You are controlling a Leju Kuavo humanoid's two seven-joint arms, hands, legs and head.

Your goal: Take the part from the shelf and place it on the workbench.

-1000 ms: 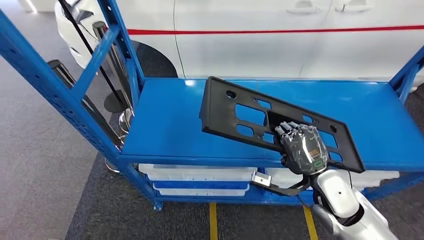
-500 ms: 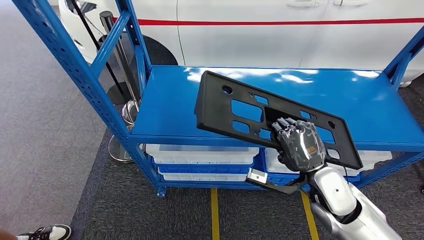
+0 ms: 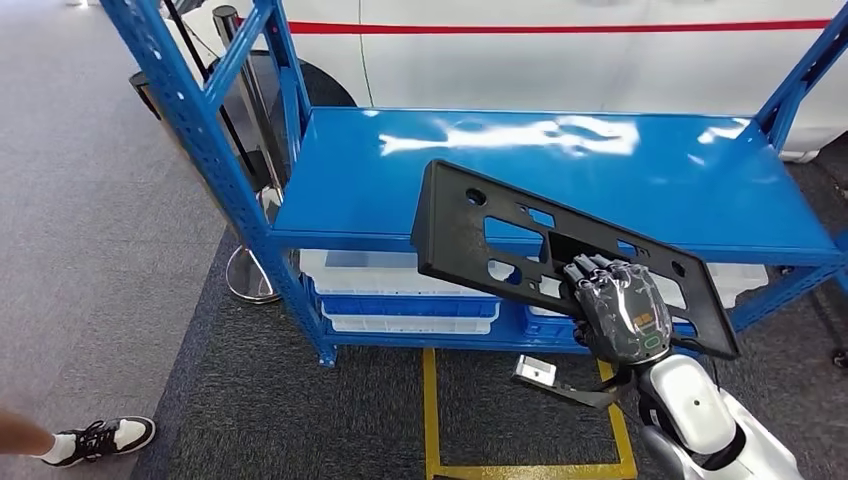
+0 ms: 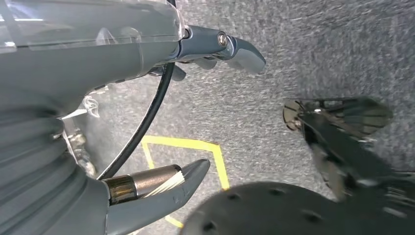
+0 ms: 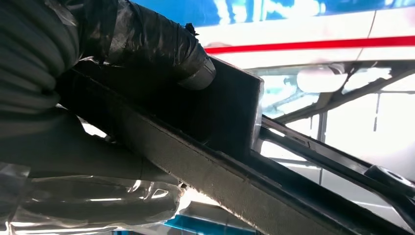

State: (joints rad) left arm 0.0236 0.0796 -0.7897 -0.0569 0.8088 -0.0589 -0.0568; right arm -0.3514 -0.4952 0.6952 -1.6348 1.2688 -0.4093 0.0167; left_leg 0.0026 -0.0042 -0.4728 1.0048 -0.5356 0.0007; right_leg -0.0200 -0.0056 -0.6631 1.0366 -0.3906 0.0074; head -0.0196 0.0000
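The part is a long flat black plastic panel (image 3: 520,235) with several cut-out holes. My right hand (image 3: 615,305) grips it near its right half and holds it tilted, clear of the blue shelf (image 3: 400,180), over the shelf's front edge. In the right wrist view the thumb (image 5: 161,46) presses on the panel's black edge (image 5: 215,171). My left hand (image 4: 147,98) hangs over the grey carpet with its fingers (image 4: 235,46) apart and nothing between them.
A white car (image 3: 600,50) stands behind the shelf. White bins (image 3: 400,280) sit on the lower shelf level. Blue uprights (image 3: 190,130) rise at the shelf's left and right. Yellow floor tape (image 3: 430,420) marks the carpet. A person's shoe (image 3: 100,440) is at the lower left.
The whole view has drawn back from the shelf. The panel, still in my right hand, has come off the shelf top and now hangs over its front edge.
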